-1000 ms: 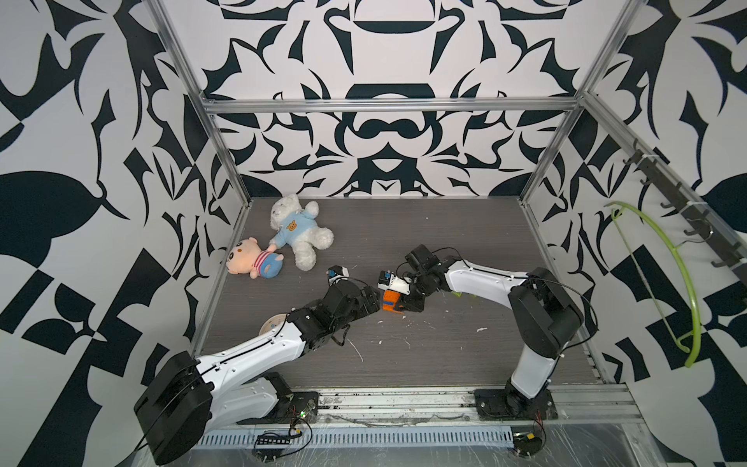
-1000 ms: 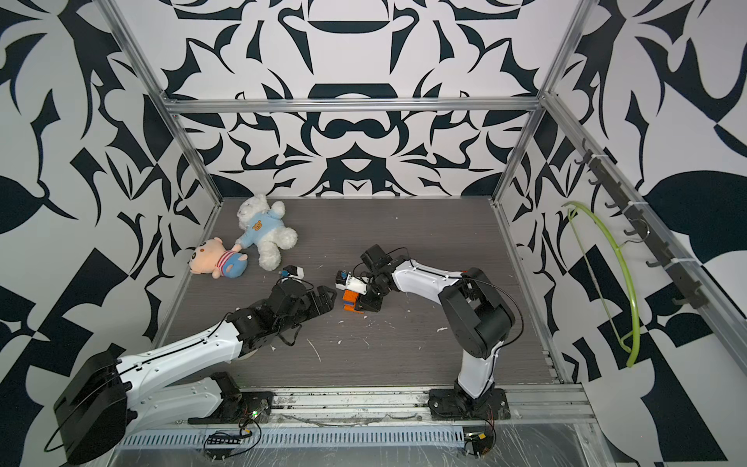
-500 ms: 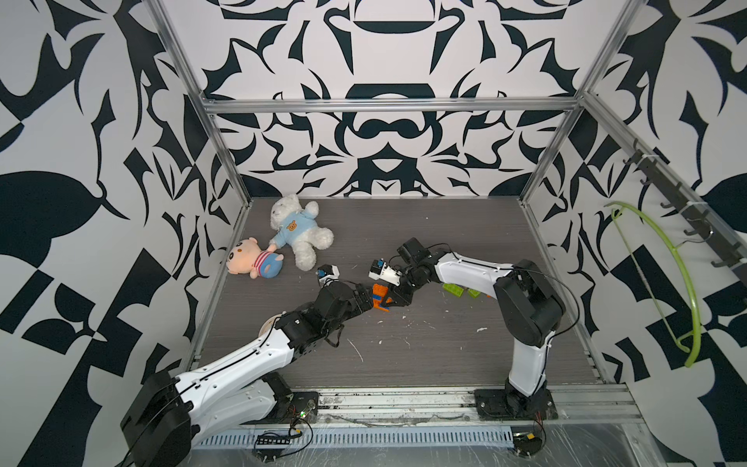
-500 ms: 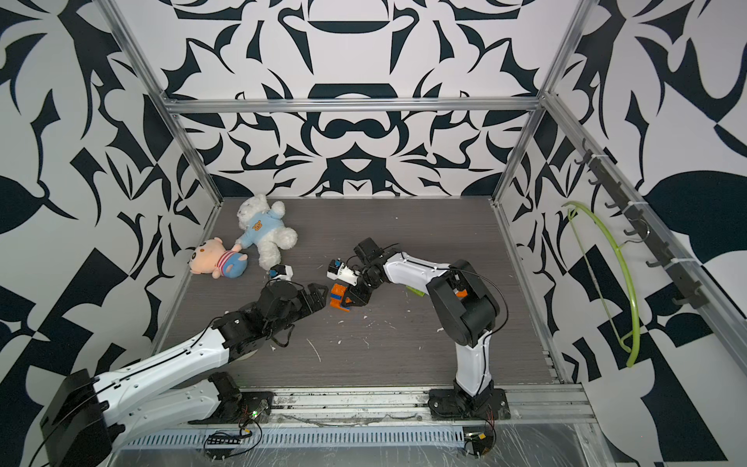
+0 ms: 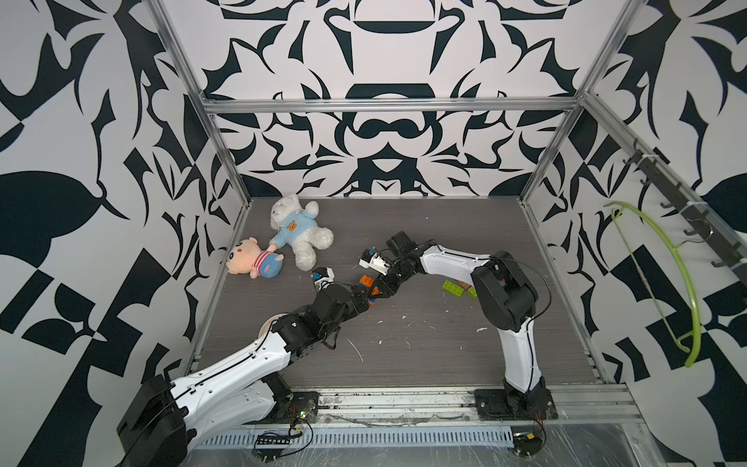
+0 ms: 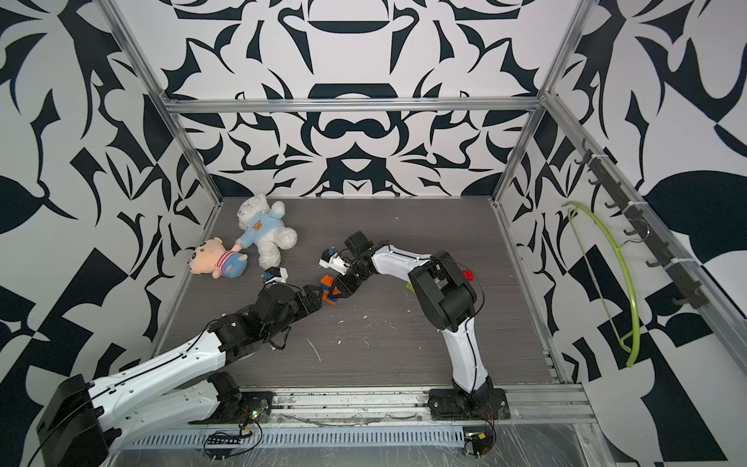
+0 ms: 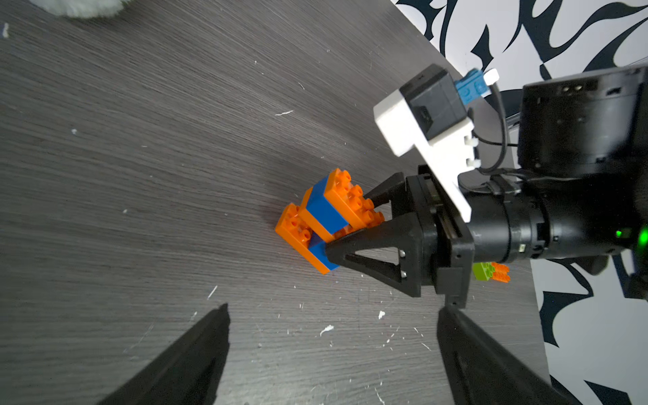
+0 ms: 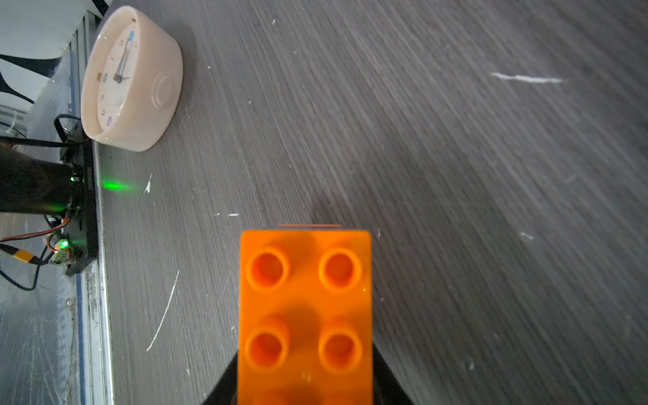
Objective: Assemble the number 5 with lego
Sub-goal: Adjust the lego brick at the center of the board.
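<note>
One lego stack (image 7: 326, 214): glossy orange rectangles layered with blue squares, round studs, stepped outline; low at the middle of the counter, between the two arms.
Right fingers (image 7: 347, 221): black wedges with triangular cut-outs, pinched tight on the lego stack from two sides.
Left fingers (image 7: 335, 308): black tapering points, spread wide, nothing between them, just short of the lego stack.
Lime green brick (image 5: 454, 288): studded, loose beside the right arm's elbow.
Counter (image 5: 404, 356): dark grey wood grain, white flecks.
Plush bear (image 5: 299, 234): fluffy white, blue top, far left corner.
Clock (image 8: 133, 77): smooth, cream, round.
</note>
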### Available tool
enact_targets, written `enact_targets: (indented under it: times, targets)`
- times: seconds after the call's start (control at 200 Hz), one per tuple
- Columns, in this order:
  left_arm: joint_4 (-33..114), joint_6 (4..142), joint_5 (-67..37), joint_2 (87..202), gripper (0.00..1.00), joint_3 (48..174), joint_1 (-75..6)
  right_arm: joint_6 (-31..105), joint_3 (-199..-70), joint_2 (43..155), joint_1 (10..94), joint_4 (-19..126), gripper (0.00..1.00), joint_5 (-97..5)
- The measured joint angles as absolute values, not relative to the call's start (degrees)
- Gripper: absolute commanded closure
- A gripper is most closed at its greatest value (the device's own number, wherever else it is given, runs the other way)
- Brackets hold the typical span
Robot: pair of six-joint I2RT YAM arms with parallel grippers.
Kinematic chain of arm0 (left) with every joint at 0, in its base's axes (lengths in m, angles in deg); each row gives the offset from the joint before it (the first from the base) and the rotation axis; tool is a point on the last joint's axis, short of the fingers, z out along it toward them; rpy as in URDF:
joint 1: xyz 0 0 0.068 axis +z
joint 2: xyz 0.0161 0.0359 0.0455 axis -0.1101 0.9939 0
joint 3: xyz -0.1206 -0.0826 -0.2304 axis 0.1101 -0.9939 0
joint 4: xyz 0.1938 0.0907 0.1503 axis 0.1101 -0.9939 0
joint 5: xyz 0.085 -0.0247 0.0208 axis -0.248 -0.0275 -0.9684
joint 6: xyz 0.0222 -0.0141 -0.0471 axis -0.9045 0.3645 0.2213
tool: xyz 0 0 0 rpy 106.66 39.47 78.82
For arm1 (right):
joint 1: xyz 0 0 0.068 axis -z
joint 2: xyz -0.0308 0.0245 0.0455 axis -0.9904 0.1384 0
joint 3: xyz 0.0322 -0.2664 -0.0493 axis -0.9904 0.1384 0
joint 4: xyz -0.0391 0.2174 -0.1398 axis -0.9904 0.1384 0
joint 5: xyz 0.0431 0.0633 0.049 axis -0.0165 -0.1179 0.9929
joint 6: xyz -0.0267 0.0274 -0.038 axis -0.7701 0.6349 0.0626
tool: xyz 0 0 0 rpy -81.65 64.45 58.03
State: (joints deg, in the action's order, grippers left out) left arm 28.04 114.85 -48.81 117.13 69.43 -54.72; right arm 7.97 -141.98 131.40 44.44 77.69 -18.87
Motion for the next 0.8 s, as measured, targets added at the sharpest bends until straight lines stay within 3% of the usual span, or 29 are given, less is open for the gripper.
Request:
enact_targets:
  times: [0.8]
  targets:
    - [29.4,114.9,-47.1,121.0,0.01,69.5,-54.7,13.2,-144.6,134.0,46.0,79.4,0.5,-18.2]
